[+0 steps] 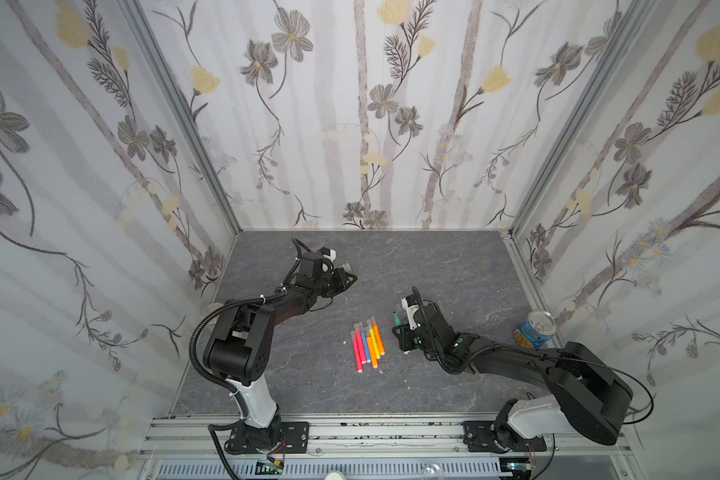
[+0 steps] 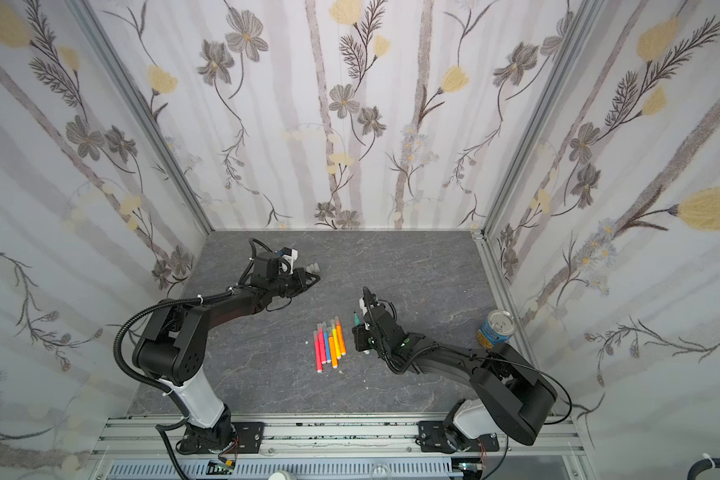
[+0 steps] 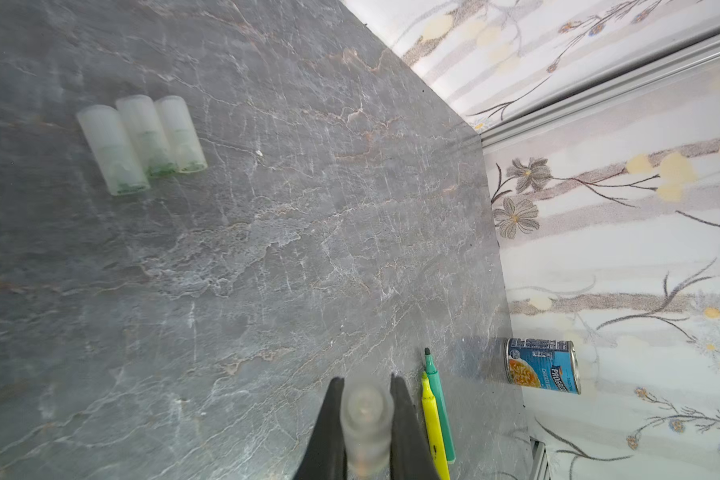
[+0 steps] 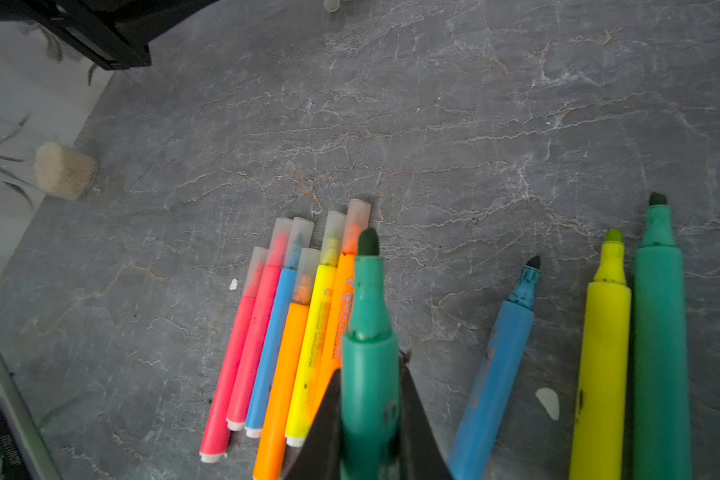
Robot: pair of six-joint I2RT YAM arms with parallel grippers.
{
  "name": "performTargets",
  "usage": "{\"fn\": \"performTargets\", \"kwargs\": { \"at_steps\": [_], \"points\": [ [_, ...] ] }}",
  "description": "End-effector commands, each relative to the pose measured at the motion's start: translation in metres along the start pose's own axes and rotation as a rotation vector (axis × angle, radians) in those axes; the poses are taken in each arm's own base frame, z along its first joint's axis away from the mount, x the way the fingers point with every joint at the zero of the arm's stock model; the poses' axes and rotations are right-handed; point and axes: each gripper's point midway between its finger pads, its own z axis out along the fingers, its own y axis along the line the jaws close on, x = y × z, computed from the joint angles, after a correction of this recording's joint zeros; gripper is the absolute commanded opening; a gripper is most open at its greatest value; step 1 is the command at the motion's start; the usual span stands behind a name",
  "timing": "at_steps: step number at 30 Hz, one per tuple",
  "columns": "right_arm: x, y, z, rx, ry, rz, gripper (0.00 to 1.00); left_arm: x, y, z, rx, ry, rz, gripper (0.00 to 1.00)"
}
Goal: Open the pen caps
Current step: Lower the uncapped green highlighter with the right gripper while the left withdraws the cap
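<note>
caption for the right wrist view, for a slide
Right gripper, jaws shut on an uncapped teal pen, near six capped pens; three uncapped pens lie beside.

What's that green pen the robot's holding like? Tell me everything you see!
It's a teal-green pen of smooth plastic, with a fat barrel, a thinner neck and a dark, rounded felt tip. It's uncapped. The right gripper is shut on its barrel, black fingers on both sides, tip sticking out ahead. Only the fingers seem to touch it.
</note>
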Motion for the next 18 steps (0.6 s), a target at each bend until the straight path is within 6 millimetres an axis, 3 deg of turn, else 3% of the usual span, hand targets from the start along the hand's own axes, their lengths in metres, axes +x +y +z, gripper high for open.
{"fn": "performTargets", "kwargs": {
  "at_steps": [1,12,14,15,18],
  "points": [
    [-0.001,-0.003,0.006,0.043,0.003,0.011,0.0,-0.006,0.0,-0.008,0.012,-0.027,0.027,0.0],
    [0.007,-0.019,0.027,0.179,0.071,0.036,0.0,-0.009,0.021,-0.026,-0.011,-0.046,0.007,0.0],
    [0.02,-0.028,0.033,0.213,0.106,0.034,0.0,-0.008,0.023,-0.026,-0.012,-0.046,0.004,0.0],
    [0.01,-0.023,0.034,0.21,0.089,0.034,0.0,-0.008,0.025,-0.026,-0.012,-0.045,0.003,0.0],
    [0.014,-0.028,0.037,0.244,0.108,0.028,0.0,-0.008,0.026,-0.026,-0.009,-0.046,0.001,0.0]
  ]
}}
